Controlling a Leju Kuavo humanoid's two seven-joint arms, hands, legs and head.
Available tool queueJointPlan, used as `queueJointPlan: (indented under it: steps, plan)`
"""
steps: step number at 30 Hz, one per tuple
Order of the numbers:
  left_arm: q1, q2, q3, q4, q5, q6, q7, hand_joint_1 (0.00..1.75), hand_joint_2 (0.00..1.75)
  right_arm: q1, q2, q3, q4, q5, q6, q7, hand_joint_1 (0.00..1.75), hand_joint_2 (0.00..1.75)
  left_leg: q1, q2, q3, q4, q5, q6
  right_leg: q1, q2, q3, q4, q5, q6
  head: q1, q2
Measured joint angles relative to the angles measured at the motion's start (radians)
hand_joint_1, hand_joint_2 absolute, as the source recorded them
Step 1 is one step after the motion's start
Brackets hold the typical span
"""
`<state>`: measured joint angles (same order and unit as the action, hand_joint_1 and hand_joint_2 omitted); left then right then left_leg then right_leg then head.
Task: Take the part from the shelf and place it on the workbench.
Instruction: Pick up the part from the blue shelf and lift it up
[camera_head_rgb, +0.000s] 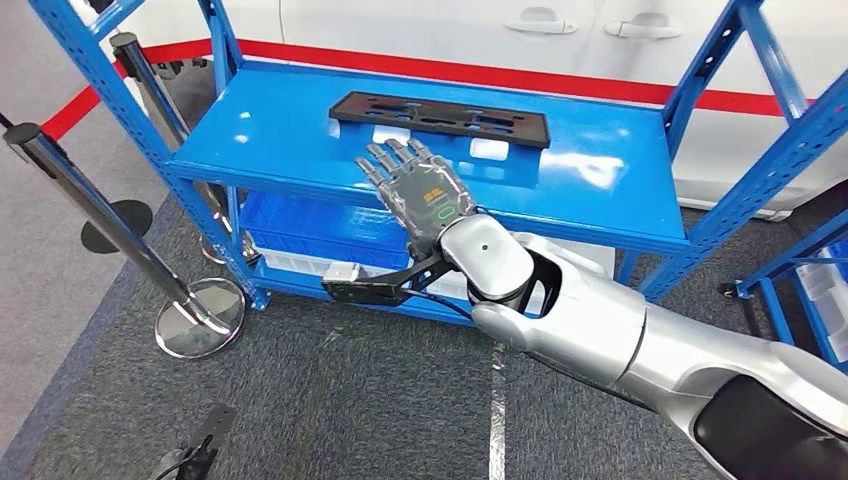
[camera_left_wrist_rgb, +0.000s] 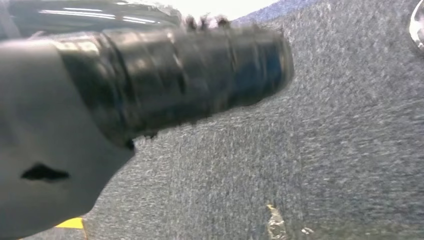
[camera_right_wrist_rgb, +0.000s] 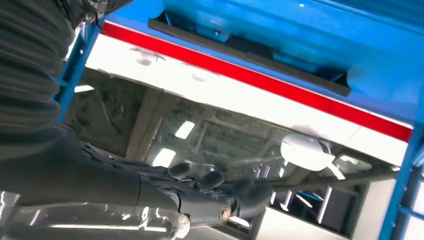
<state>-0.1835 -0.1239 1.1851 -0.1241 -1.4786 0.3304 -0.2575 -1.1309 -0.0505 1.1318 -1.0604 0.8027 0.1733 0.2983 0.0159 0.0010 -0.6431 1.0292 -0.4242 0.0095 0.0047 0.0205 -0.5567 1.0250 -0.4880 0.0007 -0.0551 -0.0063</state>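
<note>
A flat black part lies on the top deck of a blue shelf, just beyond the right hand's fingertips, its long axis running crosswise to the reach. The right hand hovers above the deck, fingers spread, holding nothing, not touching the part. This is the nearer hand. The left hand hangs over grey carpet, too blurred to tell its state.
</note>
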Motion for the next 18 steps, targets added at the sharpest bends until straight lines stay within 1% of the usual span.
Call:
queueJointPlan:
  steps: [1,2,3,4,5,6,7,8,9,10,11,12,13,14,16,17,18]
  plan:
    - [0.0,0.0,0.0,0.0,-0.001,0.0,0.0,0.0,0.0,-0.001,-0.001,-0.001,-0.001,0.002,0.001,0.0,0.0,1.75,0.002,0.0,0.007,-0.005,-0.003,0.005,0.0,-0.002,-0.001,0.009,-0.004,0.004,0.002,0.0]
    - [0.0,0.0,0.0,0.0,-0.002,0.0,0.0,0.0,0.0,-0.002,-0.001,-0.003,-0.002,0.005,0.001,0.0,0.0,1.75,0.005,0.0,0.016,-0.008,-0.007,0.01,-0.001,-0.004,-0.012,0.034,-0.014,0.009,0.004,0.0]
    - [0.0,0.0,0.001,0.0,-0.003,0.0,0.0,0.0,0.0,-0.002,-0.002,-0.004,-0.002,0.008,0.002,0.0,0.0,1.75,0.006,0.0,0.025,-0.01,-0.012,0.015,-0.003,-0.007,-0.035,0.076,-0.029,0.014,0.005,0.0]
    - [0.0,0.0,0.001,0.0,-0.004,0.0,0.001,0.0,0.0,-0.001,-0.003,-0.005,-0.002,0.009,0.004,0.0,0.0,1.75,0.006,0.0,0.032,-0.011,-0.018,0.019,-0.006,-0.009,-0.069,0.136,-0.047,0.019,0.006,0.0]
    - [0.0,0.0,0.003,0.0,-0.005,0.0,0.003,0.0,0.0,0.003,-0.004,-0.006,-0.002,0.011,0.005,0.0,0.0,1.75,0.006,0.0,0.04,-0.011,-0.025,0.021,-0.007,-0.01,-0.113,0.202,-0.066,0.022,0.007,0.0]
    - [0.001,0.0,0.005,0.0,-0.006,0.0,0.005,0.0,0.0,0.007,-0.006,-0.006,-0.002,0.011,0.006,0.0,0.0,1.75,0.006,0.0,0.047,-0.011,-0.032,0.023,-0.009,-0.01,-0.152,0.25,-0.075,0.025,0.007,0.0]
    - [0.002,0.0,0.008,0.0,-0.008,0.0,0.009,0.0,0.0,0.011,-0.007,-0.006,-0.002,0.012,0.006,0.0,0.0,1.75,0.006,-0.001,0.057,-0.011,-0.04,0.023,-0.01,-0.01,-0.179,0.272,-0.068,0.026,0.007,0.0]
    - [0.005,0.0,0.012,0.0,-0.01,-0.001,0.013,0.0,0.0,0.013,-0.008,-0.006,-0.002,0.013,0.006,0.0,0.0,1.75,0.006,-0.002,0.068,-0.011,-0.049,0.022,-0.011,-0.011,-0.188,0.257,-0.041,0.024,0.007,0.0]
    - [0.008,0.0,0.014,0.001,-0.012,-0.001,0.017,0.0,0.0,0.014,-0.011,-0.007,-0.002,0.013,0.006,0.0,0.0,1.75,0.006,-0.003,0.082,-0.011,-0.059,0.021,-0.011,-0.011,-0.179,0.206,0.004,0.021,0.007,0.0]
    - [0.013,0.0,0.016,0.001,-0.015,-0.003,0.023,0.0,0.0,0.015,-0.014,-0.008,-0.002,0.014,0.006,0.0,0.0,1.75,0.006,-0.004,0.096,-0.012,-0.07,0.018,-0.01,-0.011,-0.162,0.14,0.055,0.016,0.008,0.0]
    - [0.017,0.0,0.017,0.001,-0.018,-0.004,0.03,0.0,0.0,0.015,-0.018,-0.009,-0.002,0.015,0.008,0.001,0.0,1.75,0.006,-0.005,0.107,-0.013,-0.079,0.013,-0.006,-0.012,-0.147,0.083,0.088,0.01,0.007,0.0]
    - [0.021,0.0,0.017,0.001,-0.021,-0.006,0.038,0.0,0.0,0.016,-0.021,-0.01,-0.002,0.016,0.01,0.001,0.0,1.75,0.006,-0.004,0.114,-0.014,-0.087,0.007,-0.002,-0.013,-0.133,0.037,0.108,0.003,0.007,0.0]
    - [0.025,0.001,0.018,0.001,-0.023,-0.008,0.048,0.0,0.0,0.017,-0.023,-0.011,-0.003,0.017,0.012,0.002,0.0,1.75,0.006,-0.003,0.119,-0.017,-0.093,0.0,0.002,-0.014,-0.127,0.015,0.11,-0.003,0.006,0.0]
    - [0.028,0.002,0.018,0.001,-0.024,-0.012,0.059,0.0,0.0,0.017,-0.025,-0.011,-0.004,0.017,0.016,0.005,0.0,1.75,0.005,-0.002,0.124,-0.019,-0.095,-0.007,0.006,-0.015,-0.122,0.008,0.101,-0.009,0.005,0.0]
    - [0.033,0.003,0.018,0.002,-0.024,-0.022,0.083,0.0,0.0,0.017,-0.03,-0.015,-0.009,0.017,0.02,0.011,0.0,1.75,0.005,-0.001,0.134,-0.015,-0.102,-0.018,0.004,-0.014,-0.103,-0.007,0.097,-0.023,0.005,0.0]
    - [0.034,0.004,0.018,0.002,-0.024,-0.027,0.092,0.0,0.0,0.016,-0.033,-0.017,-0.01,0.018,0.021,0.014,0.0,1.75,0.005,-0.001,0.129,0.004,-0.108,-0.021,0.002,-0.014,-0.091,-0.012,0.091,-0.029,0.004,0.0]
    - [0.034,0.006,0.019,0.002,-0.023,-0.03,0.1,0.0,0.0,0.015,-0.035,-0.018,-0.012,0.018,0.021,0.016,0.0,1.75,0.006,-0.001,0.11,0.041,-0.12,-0.024,0.0,-0.014,-0.079,-0.017,0.087,-0.035,0.001,0.0]
